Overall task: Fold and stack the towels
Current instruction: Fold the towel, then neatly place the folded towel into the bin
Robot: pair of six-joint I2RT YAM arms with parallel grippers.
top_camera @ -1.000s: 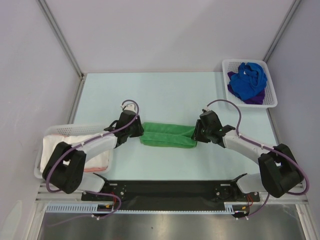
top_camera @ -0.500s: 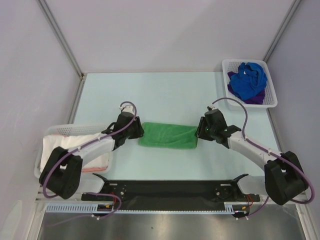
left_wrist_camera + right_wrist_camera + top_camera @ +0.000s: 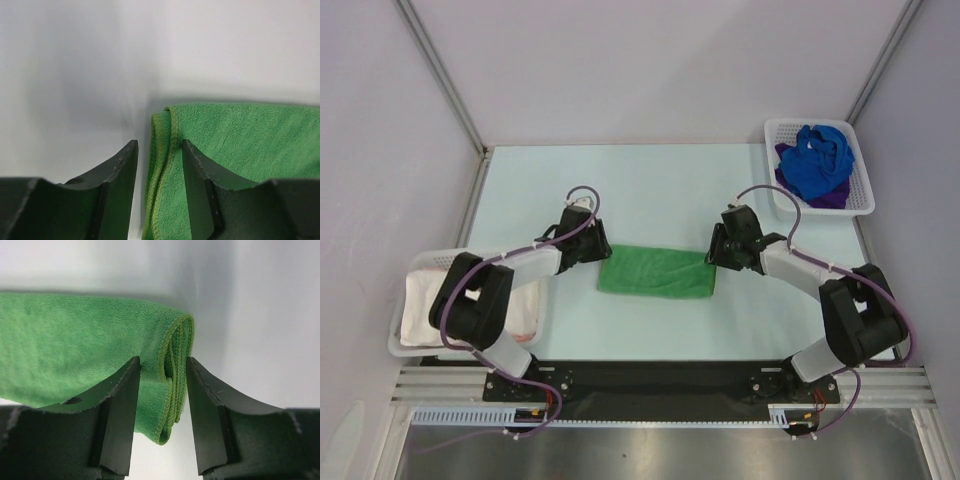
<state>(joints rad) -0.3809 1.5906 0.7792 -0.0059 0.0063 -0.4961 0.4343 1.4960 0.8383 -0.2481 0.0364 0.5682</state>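
- We see the folded green towel flat on the table, between both pincers.
- The left pincer stands open, the towel's hemmed edge in its gap.
- The right pincer is open too, straddling the layered end; both pincers' bases are cut off.

A pale table spreads before me; one white mesh basket sits far right. Another basket sits near left.
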